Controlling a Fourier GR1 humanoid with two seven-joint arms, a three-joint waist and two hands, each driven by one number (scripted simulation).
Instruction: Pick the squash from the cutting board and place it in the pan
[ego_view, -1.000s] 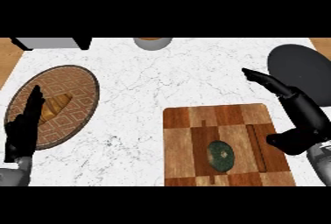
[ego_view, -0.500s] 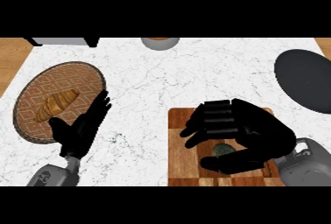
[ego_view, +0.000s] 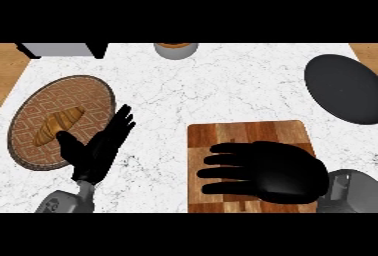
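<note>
Your right hand (ego_view: 275, 172) lay flat over the board (ego_view: 247, 134), fingers straight and spread, hiding the squash, so you could not tell where it sat. The pan (ego_view: 345, 87) lay beyond the board's far right corner. Your left hand (ego_view: 97, 149) rested open left of the board, beside the plate (ego_view: 81, 95) holding 1 croissant (ego_view: 57, 125).

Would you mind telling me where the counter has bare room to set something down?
The widest bare marble lies mid-counter, between the woven plate holding the croissant, the cutting board and the pan. The cutting board is crowded: the right hand covers most of it. The left hand fills the strip beside the plate.
</note>
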